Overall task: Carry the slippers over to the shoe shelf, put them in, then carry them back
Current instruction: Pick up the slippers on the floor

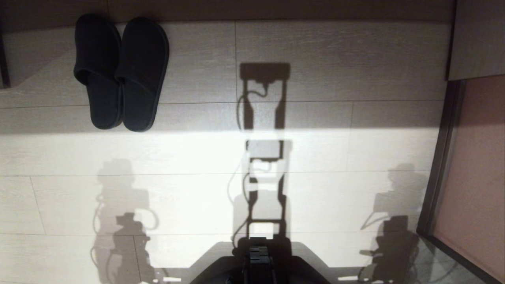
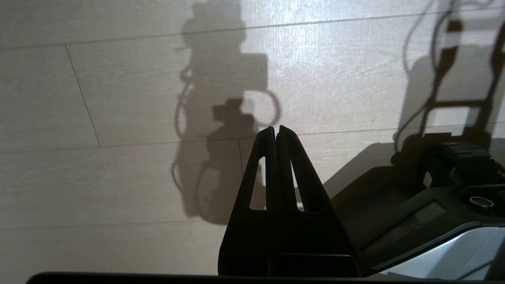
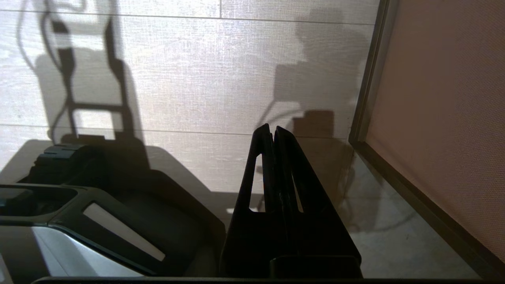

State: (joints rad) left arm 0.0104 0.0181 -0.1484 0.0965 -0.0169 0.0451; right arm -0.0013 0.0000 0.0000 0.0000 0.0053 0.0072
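Looking down: you have the robot base (image 1: 258,264) nearest, dark, at the near edge of the floor (image 1: 315,189).
Left tool: your left tool (image 2: 275,132) hangs above bare floor planks beside the base, its two black fingers (image 2: 264,157) pressed together tip to tip, nothing between them.
Right tool: your right tool (image 3: 272,130) hangs on the other side of the base, fingers pressed together too and empty, close to the dark-framed panel (image 3: 438,118) along the floor's right edge.
Shadows: you see the robot's mast shadow (image 1: 264,150) running up the middle of the floor, with an arm shadow on either side of it.
Slippers: the slippers (image 1: 120,73) lie well apart from both tools, on the floor near its far left corner, side by side and touching, toes toward the far edge, heels toward you.
Far edge: a dark strip (image 1: 276,10) borders the floor just beyond the toes.
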